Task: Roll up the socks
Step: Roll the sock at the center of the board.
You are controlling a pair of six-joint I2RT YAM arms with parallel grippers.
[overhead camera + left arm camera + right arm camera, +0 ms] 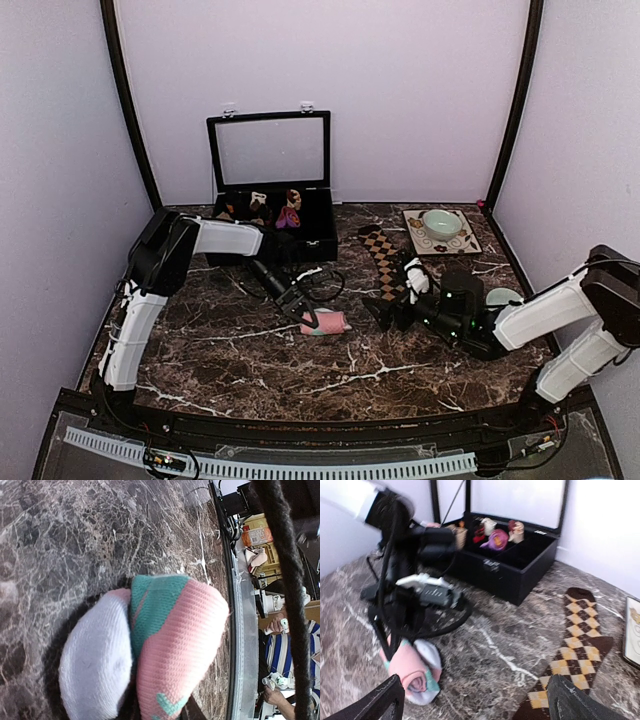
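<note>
The pink sock (327,322) with mint-green and white parts lies rolled into a bundle on the marble table, left of centre. It fills the left wrist view (175,640) and sits low left in the right wrist view (412,672). My left gripper (300,312) is at its left end, and its dark fingers close on the roll (160,712). The dark brown sock with tan diamonds (385,262) lies flat and unrolled behind my right gripper (383,312). That gripper is wide open and empty (475,705), between the two socks, with the brown sock (575,650) by its right finger.
A black box (320,245) with a raised glass lid stands at the back and holds small sock bundles. A patterned tile with a mint bowl (441,222) sits at the back right. A black cable loop (325,285) hangs from my left gripper.
</note>
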